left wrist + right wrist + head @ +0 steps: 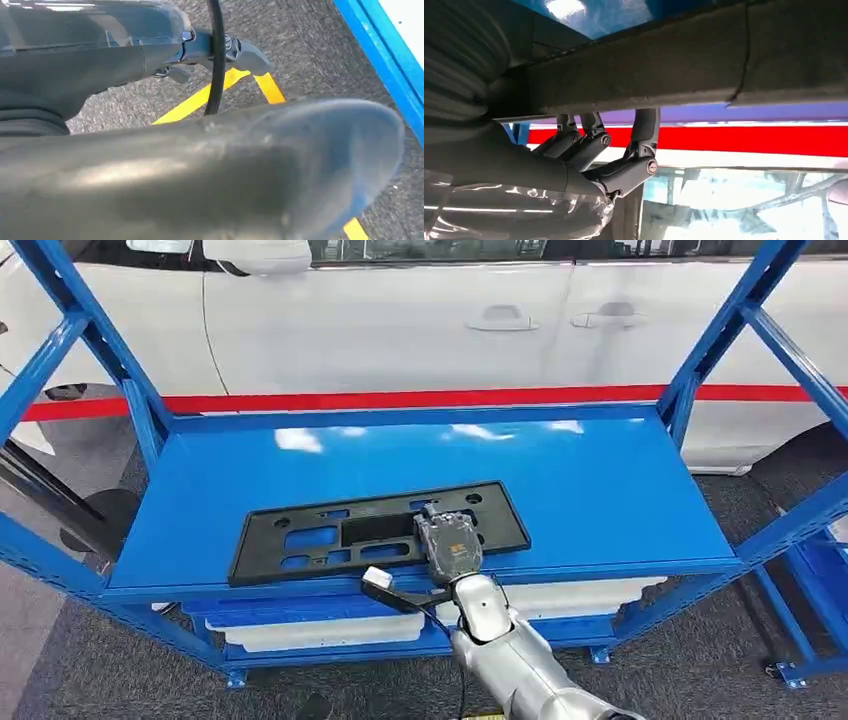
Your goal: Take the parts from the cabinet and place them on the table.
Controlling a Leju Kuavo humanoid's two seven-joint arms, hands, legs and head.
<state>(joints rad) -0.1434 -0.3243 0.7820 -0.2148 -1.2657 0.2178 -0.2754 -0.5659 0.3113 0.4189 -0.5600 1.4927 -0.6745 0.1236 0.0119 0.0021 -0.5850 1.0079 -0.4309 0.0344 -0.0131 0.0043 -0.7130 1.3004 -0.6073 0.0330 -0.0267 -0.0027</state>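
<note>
Black part on blue shelf, under right robot hand

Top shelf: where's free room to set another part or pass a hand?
Free: the shelf top right of the black plastic panel, across to the right upright; also the band behind the panel up to the back rail. Narrower patch left of it. Crowded: the front edge at the middle, where the right robot hand rests on the panel.

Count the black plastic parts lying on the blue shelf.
1: the black part lies flat near the blue shelf's front edge, the right hand on it.
</note>
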